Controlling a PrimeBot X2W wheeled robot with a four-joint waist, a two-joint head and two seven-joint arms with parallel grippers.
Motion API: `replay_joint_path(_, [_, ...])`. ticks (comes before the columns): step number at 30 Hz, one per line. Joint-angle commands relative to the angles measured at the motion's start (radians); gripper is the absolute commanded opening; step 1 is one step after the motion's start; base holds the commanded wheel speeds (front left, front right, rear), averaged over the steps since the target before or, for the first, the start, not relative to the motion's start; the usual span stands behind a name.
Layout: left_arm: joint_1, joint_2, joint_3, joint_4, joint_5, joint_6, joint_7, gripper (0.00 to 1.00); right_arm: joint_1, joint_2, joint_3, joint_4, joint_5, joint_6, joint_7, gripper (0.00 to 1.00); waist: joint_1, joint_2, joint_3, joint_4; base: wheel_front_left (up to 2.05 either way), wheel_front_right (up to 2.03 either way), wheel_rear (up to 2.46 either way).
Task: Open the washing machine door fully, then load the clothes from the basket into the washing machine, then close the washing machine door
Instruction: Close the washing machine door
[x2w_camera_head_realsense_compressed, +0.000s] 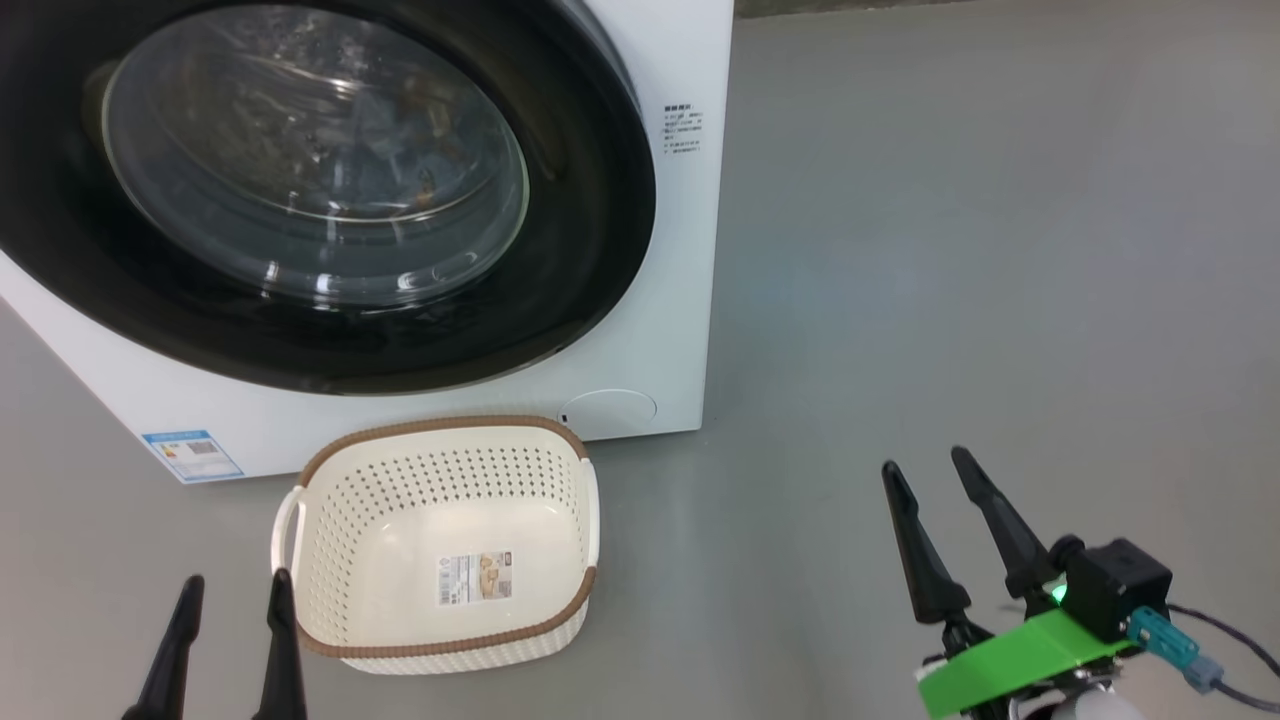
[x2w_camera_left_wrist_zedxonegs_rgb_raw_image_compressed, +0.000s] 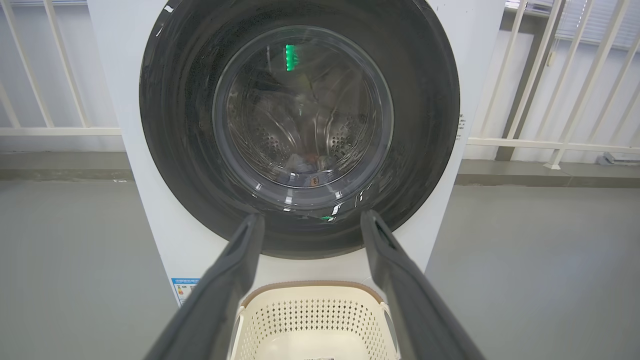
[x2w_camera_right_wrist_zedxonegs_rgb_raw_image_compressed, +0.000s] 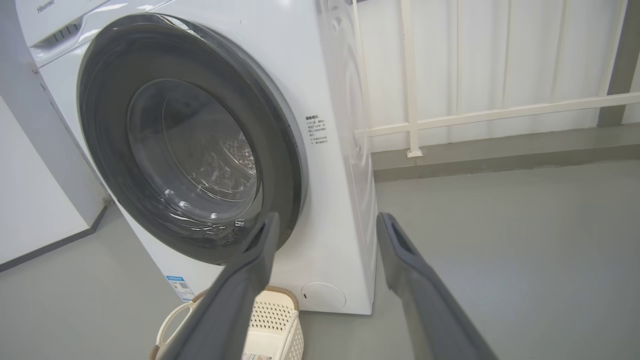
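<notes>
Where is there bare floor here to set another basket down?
The wide grey floor right of the big white washing machine is bare. Crowded: directly before it, where the cream perforated plastic basket sits below the round black-rimmed glass door.

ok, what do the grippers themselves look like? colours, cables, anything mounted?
Left gripper and right gripper each have two long, tapering black fingers. Behind the right one: a black box with a green light, a bright green bracket, a teal plug on a dark cable.
</notes>
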Motion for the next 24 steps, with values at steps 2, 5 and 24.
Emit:
replay_joint_path(2, [0.006,0.005,0.030,-0.037,0.007,0.016,-0.008,1.00,0.018,0.006,0.012,-0.035,-0.014,-0.002,-0.005,1.00,0.0000,0.0000,-0.009,-0.002,0.00,0.00,0.00])
replay_joint_path(5, [0.029,0.005,0.023,-0.044,0.001,0.030,-0.008,1.00,0.040,0.006,0.000,-0.044,-0.016,-0.002,-0.005,1.00,0.0000,0.0000,-0.017,-0.003,0.00,0.00,0.00])
replay_joint_path(24, [0.081,0.005,-0.024,-0.072,-0.021,0.072,-0.008,1.00,0.086,0.006,-0.019,-0.059,-0.011,-0.002,-0.005,1.00,0.0000,0.0000,-0.050,0.000,0.00,0.00,0.00])
